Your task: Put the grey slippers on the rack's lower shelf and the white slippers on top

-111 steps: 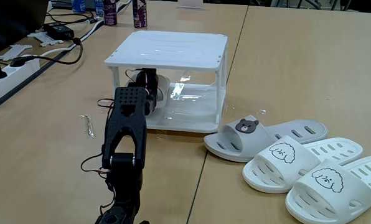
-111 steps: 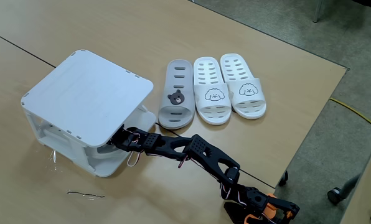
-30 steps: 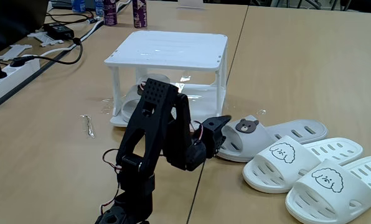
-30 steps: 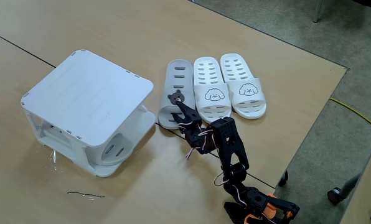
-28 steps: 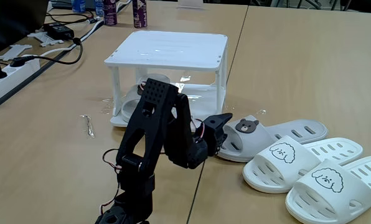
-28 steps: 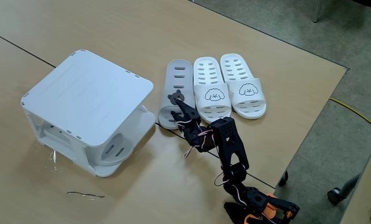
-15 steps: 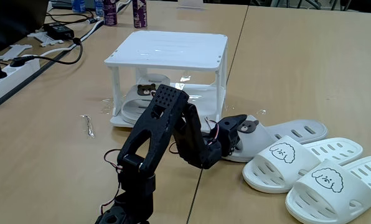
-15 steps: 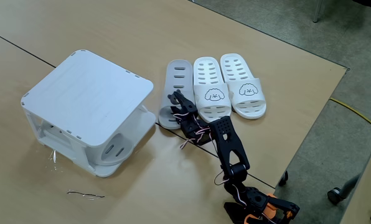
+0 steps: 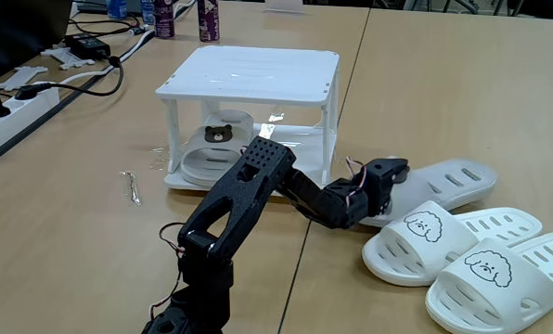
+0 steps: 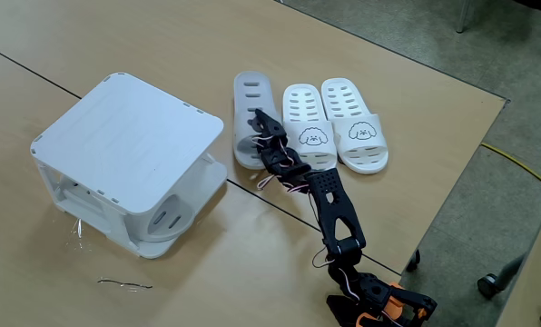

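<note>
One grey slipper (image 9: 451, 179) (image 10: 250, 109) lies on the table beside the rack (image 9: 258, 72) (image 10: 130, 136). My gripper (image 9: 388, 178) (image 10: 258, 127) is stretched out low over its strap and covers the bear badge. The jaws look open, one finger above the strap and one at the slipper's mouth. The other grey slipper (image 9: 214, 144) (image 10: 168, 219) rests on the lower shelf (image 9: 290, 172). Both white slippers (image 9: 451, 238) (image 10: 309, 133) lie side by side on the table, the second (image 9: 504, 276) (image 10: 354, 123) beyond the first; the rack's top is bare.
A power strip with black cables (image 9: 35, 88) runs along the left, and bottles (image 9: 208, 19) stand behind the rack. A thin metal wire (image 9: 132, 186) (image 10: 125, 284) lies on the table. The table edge (image 10: 452, 177) runs close past the white slippers.
The arm has left the rack, where the first grey slipper stays, and reached out to the second one. That slipper has slid away from the arm's base as the gripper pushed in.
</note>
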